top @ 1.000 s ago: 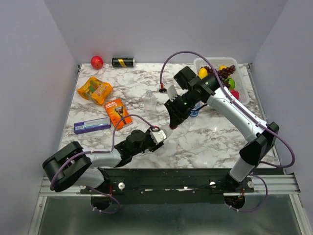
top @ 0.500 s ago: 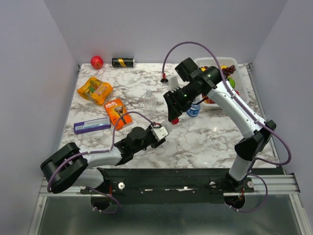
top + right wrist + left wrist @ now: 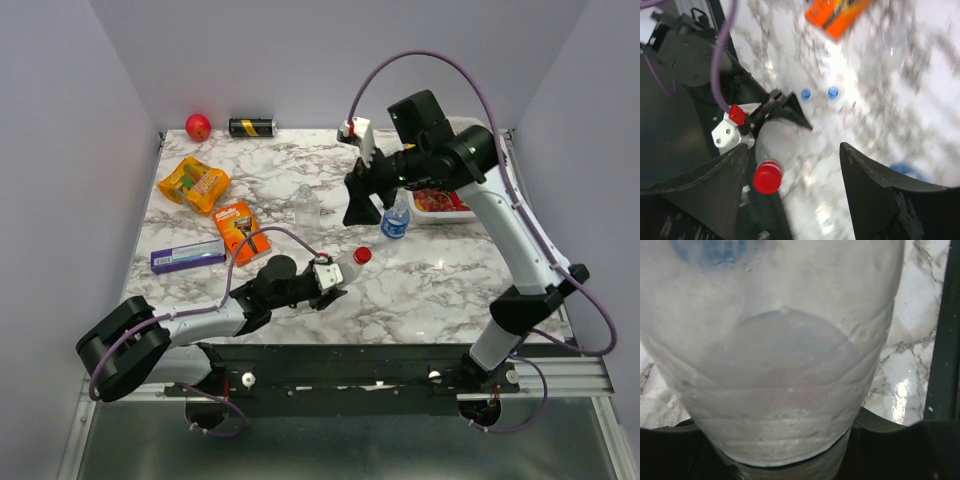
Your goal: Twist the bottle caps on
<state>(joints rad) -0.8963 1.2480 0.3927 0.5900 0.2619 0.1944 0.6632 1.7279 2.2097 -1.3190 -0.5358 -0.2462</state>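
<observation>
My left gripper (image 3: 328, 275) is shut on the base of a clear bottle (image 3: 345, 268), held tilted low over the front of the table. The bottle fills the left wrist view (image 3: 780, 355). A red cap (image 3: 362, 255) sits on its neck, also seen in the right wrist view (image 3: 767, 176). My right gripper (image 3: 360, 212) hangs open above and behind it, holding nothing. A blue-labelled bottle (image 3: 396, 222) stands just right of that gripper. A plain bottle (image 3: 307, 205) stands further left. Two blue caps (image 3: 806, 93) (image 3: 833, 92) lie on the marble.
A white basket (image 3: 445, 217) of fruit stands at the back right, under the right arm. An orange razor pack (image 3: 242, 230), a blue box (image 3: 188, 256) and an orange snack pack (image 3: 195, 183) lie on the left. A red ball (image 3: 198, 126) and a black can (image 3: 252, 127) rest at the back wall.
My right gripper has opened, let go of the red cap and risen up and back from the bottle. The left gripper has moved the bottle slightly right.
</observation>
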